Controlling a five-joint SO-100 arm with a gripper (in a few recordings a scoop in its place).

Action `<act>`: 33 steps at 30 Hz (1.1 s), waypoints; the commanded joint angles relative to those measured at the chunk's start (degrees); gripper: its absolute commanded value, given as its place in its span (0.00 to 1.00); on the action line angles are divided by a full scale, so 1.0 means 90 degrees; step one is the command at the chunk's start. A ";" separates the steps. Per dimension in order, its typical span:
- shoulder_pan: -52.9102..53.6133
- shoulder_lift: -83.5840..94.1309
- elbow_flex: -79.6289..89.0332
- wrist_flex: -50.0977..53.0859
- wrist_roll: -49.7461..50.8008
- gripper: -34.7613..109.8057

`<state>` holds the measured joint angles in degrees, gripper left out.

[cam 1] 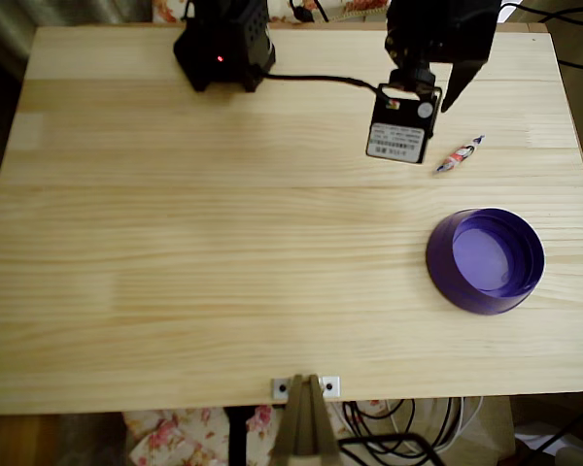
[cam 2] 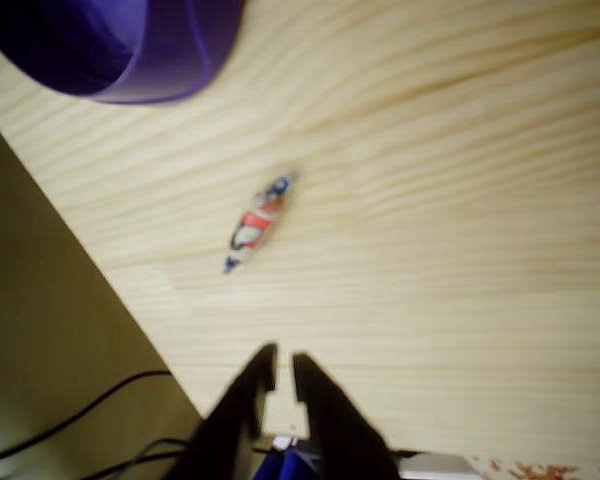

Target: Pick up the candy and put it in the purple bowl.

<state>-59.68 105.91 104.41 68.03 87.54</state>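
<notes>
one pale wood table (cam 1: 223, 252), boards running side to side in the overhead view. one black arm base (cam 1: 223, 44) with a red light sits at the table's 11 o'clock edge; a black cable (cam 1: 316, 80) runs from it to the arm's wrist block (cam 1: 404, 126), which carries a white label and hangs over the table at about 1 o'clock.

one candy (cam 1: 460, 154), lying flat on the wood just beside the wrist block, at its 3 o'clock, tilted with one twisted end toward 1 o'clock. nothing lies on it or against it. one bowl (cam 1: 445, 272), purple, upright, at 4 o'clock on the table; from the candy it is at 6 o'clock, near but apart. bare wood between them.

two small white brackets (cam 1: 305, 387) at the table's 6 o'clock edge.

wrist view: gripper (cam 2: 278, 368) at the bottom, black fingers nearly closed, only a thin slit between the tips, holding nothing. candy (cam 2: 258, 222) lies ahead of the tips at 12 o'clock, apart from them; picture is blurred. bowl (cam 2: 170, 75) at the 11 o'clock corner. table edge and dark cables at 7 o'clock.
</notes>
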 commanded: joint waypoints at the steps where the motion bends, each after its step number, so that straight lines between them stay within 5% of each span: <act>1: -0.0156 0.0029 -0.0615 -0.0049 0.0674 0.26; 33: -0.0801 -0.2080 -0.2822 0.0605 0.3652 0.33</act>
<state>-65.48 85.78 85.34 72.51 87.45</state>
